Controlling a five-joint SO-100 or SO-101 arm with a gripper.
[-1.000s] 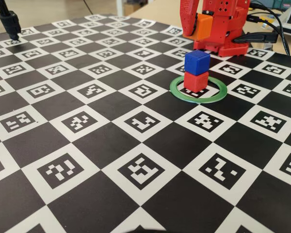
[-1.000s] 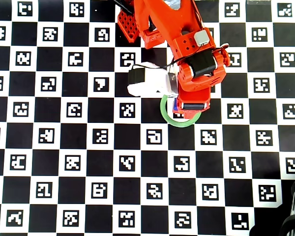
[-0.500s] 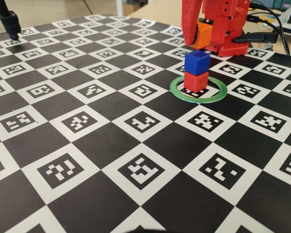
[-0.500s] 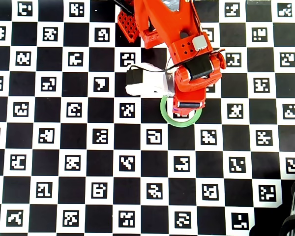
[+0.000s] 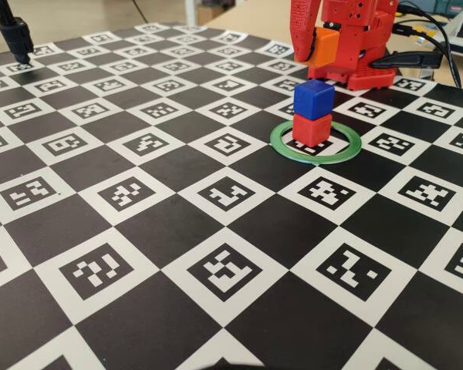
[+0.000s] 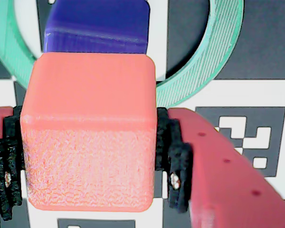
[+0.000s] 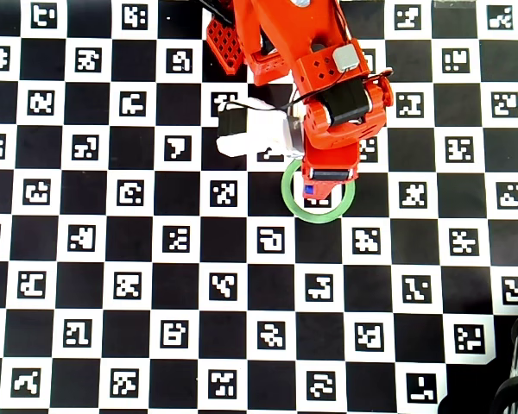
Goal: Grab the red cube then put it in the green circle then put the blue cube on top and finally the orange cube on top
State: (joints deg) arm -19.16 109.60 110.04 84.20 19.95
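The red cube [image 5: 312, 129] sits inside the green circle [image 5: 316, 159] with the blue cube [image 5: 312, 99] stacked squarely on it. My red gripper [image 5: 319, 52] hangs above and behind the stack, shut on the orange cube [image 5: 325, 48]. In the wrist view the orange cube [image 6: 88, 133] fills the gap between the black pads [image 6: 173, 156], and the blue cube [image 6: 97, 26] and the green circle [image 6: 223, 52] lie beyond it. From overhead the gripper [image 7: 328, 175] covers the stack except a blue sliver [image 7: 309, 191], while the green circle [image 7: 318, 216] shows around it.
A checkerboard mat with printed markers [image 5: 231, 270] covers the table. The arm's red base [image 5: 363, 54] stands just behind the ring, with cables [image 5: 424, 46] to its right. A black stand [image 5: 15, 35] rises at the far left corner.
The gripper, still holding the orange cube, has drawn back toward the arm's base in the overhead view, uncovering more of the ring. The red and blue stack has not moved.
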